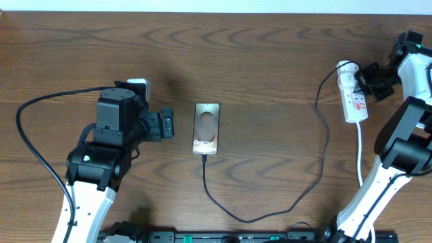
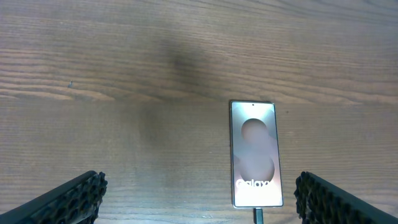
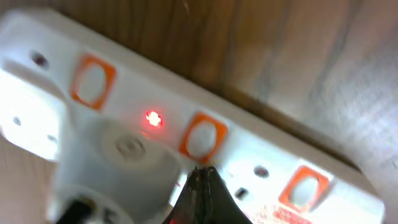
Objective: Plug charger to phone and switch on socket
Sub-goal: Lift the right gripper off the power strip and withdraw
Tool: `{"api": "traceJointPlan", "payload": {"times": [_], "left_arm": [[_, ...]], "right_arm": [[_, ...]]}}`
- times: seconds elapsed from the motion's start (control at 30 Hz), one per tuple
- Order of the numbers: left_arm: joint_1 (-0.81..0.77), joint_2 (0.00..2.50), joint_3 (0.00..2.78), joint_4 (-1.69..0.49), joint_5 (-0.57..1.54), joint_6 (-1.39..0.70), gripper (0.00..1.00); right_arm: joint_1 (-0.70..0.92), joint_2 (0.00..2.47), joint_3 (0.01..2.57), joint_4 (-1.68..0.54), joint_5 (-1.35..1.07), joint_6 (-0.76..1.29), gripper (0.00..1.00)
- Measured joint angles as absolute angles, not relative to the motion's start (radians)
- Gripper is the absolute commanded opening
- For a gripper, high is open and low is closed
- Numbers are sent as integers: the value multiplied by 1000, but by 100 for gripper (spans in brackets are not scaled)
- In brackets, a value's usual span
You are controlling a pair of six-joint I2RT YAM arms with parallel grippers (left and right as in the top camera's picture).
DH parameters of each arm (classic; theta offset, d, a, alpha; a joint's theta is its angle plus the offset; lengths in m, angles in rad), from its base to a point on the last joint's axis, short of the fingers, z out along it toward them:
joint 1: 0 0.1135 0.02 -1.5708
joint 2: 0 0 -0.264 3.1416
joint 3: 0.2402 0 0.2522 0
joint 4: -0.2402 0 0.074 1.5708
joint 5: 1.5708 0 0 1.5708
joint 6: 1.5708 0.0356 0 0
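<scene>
While the left gripper (image 1: 169,125) hangs over the wooden table (image 1: 270,61) at the 9 o'clock side of the overhead view, its two ribbed fingers (image 2: 78,198) are spread wide apart and grasp nothing. Just at its 3 o'clock side lies the phone (image 1: 206,128), flat on the table and apart from those fingers, with its long axis running from 12 to 6 o'clock. The left wrist view shows white "Galaxy" lettering near the phone's 6 o'clock end.

The charger (image 1: 270,214) meets the phone at that end, where its small plug tip (image 2: 257,216) sits against the bottom edge. Whether the tip is fully pushed in cannot be told. From there the thin black cable drops toward 6 o'clock, curves across the table toward 4 o'clock, then climbs toward 2 o'clock to reach the socket (image 1: 356,101).

The socket, a white strip, lies at 2 o'clock in the overhead view, and its white cord (image 1: 361,152) trails toward 5 o'clock. The right gripper (image 1: 364,79) is over the strip's upper half. In the right wrist view its fingers are pressed together with nothing between them, and their tip is just at the 6 o'clock edge of the middle orange switch (image 3: 202,135). A red lamp (image 3: 153,119) glows at that switch's 9 o'clock side, above a round white adapter (image 3: 124,162) seated in the strip.
</scene>
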State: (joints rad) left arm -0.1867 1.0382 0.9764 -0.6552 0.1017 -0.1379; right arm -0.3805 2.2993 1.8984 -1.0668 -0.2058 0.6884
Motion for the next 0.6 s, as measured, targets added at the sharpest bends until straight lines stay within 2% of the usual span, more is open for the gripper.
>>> {"api": "traceJointPlan", "payload": {"times": [0.23, 0.6], "left_arm": [[-187, 1038, 976, -655, 102, -138, 98], [-187, 1038, 976, -655, 102, -138, 99]], "right_arm": [[-376, 2131, 1865, -1182, -104, 648, 1], [-378, 1597, 1872, -1422, -50, 525, 1]]}}
